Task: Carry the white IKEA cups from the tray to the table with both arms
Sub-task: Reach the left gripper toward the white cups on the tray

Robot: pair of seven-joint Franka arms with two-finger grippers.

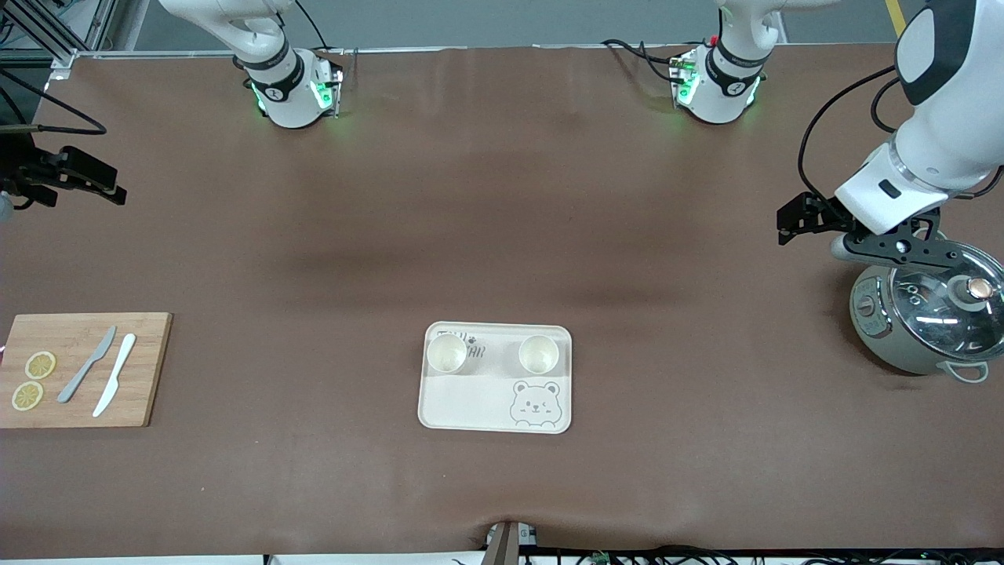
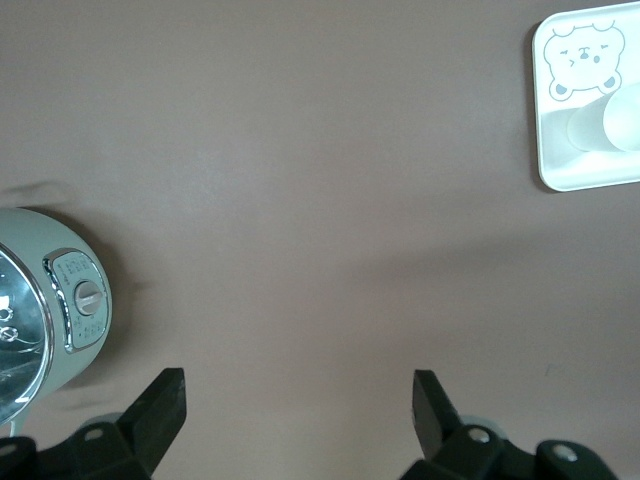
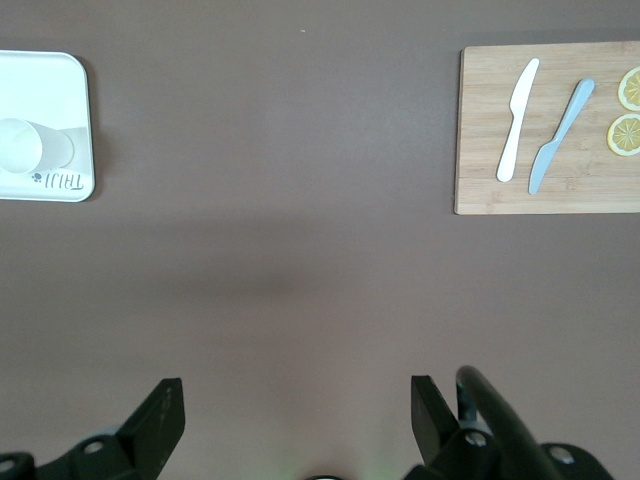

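White IKEA cups: both upright on tray (image 1: 471, 400), side by side along the tray edge farther from the front camera. Cup toward right arm's end (image 1: 446, 352) sits over the printed lettering, partly hiding it; cup toward left arm's end (image 1: 539, 353) just above the bear print (image 1: 536, 403).

Left wrist view: only a tray corner in frame, one cup cut off at the frame edge (image 2: 607, 127). Right wrist view: likewise, tray cropped, one cup (image 3: 33, 147) seen.

Left gripper (image 1: 812, 218) up over bare table, just beside the grey-green pot (image 1: 925, 329), well apart from tray; fingers spread wide, holding nothing (image 2: 298, 410). Pot partly hidden by that arm's wrist, cropped at the frame edge.

Right gripper (image 1: 94, 184) at the frame edge, well apart from tray, over table between cutting board (image 1: 78, 369) and right arm's base; mostly cut off in front view. Wrist view shows fingers spread wide, empty (image 3: 298, 410).

Cutting board well clear of tray: two lemon slices (image 1: 33, 380), grey knife (image 1: 88, 362), white knife (image 1: 114, 373).
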